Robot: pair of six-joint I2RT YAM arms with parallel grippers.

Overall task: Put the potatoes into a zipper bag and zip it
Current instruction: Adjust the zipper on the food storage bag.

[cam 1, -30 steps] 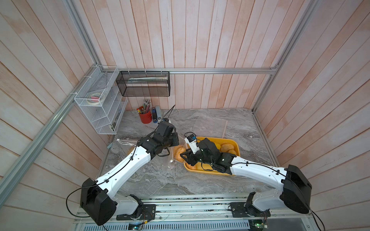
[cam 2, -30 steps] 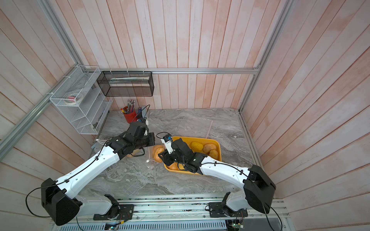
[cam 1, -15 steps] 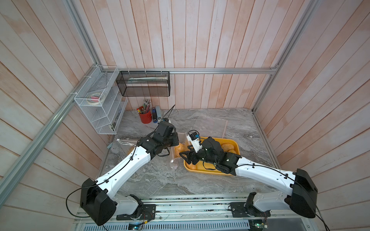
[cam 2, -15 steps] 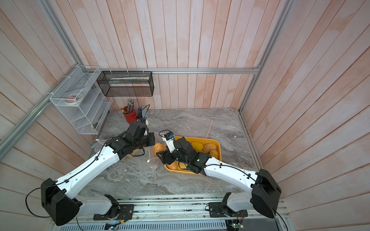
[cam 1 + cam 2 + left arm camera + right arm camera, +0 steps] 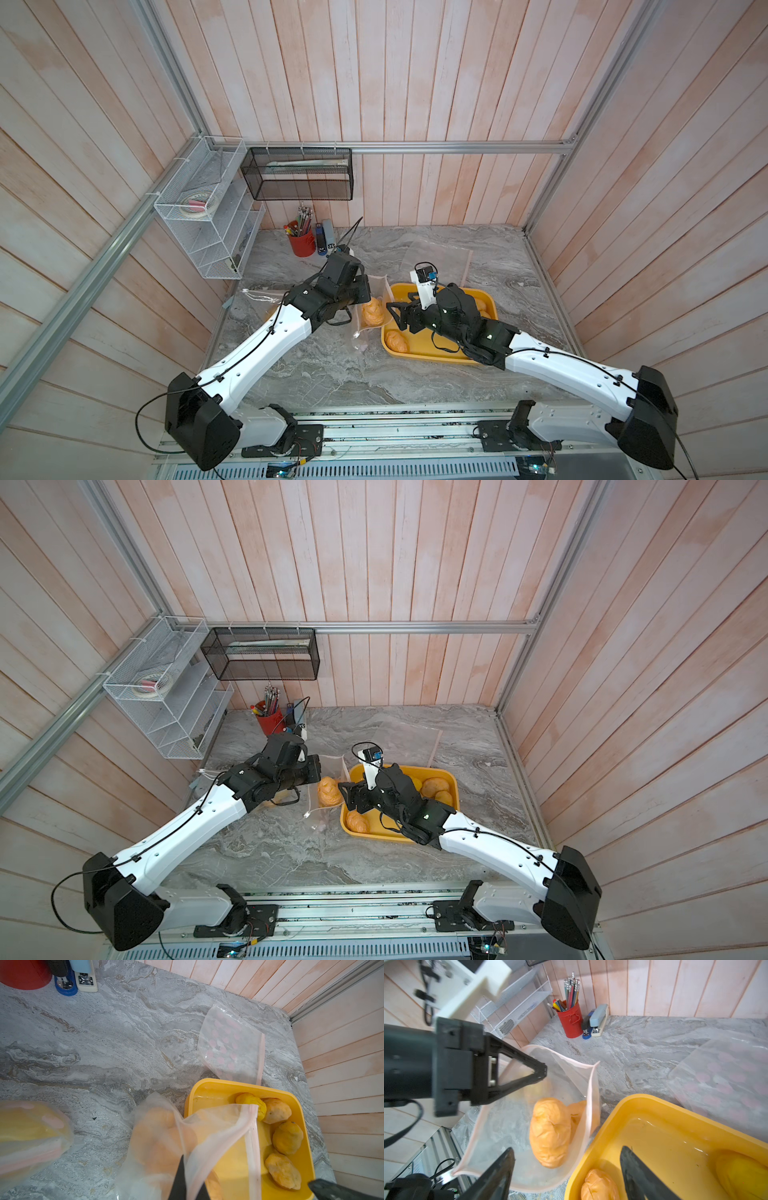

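Marble tabletop (image 5: 324, 374), pink plank walls (image 5: 415, 75), aluminium rail (image 5: 457, 146), potatoes (image 5: 287, 1138) in yellow tray (image 5: 218, 1093)

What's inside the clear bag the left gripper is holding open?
An orange potato lies inside the zipper bag, a second potato partly hidden behind it. The left gripper pinches the rim. Anything beneath them is covered.

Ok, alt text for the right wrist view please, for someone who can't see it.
The left gripper holds a clear zipper bag open, jaws shut on its rim, with an orange potato inside. The right gripper hangs in front with jaws open and empty, over the edge of a yellow tray showing two more potatoes.
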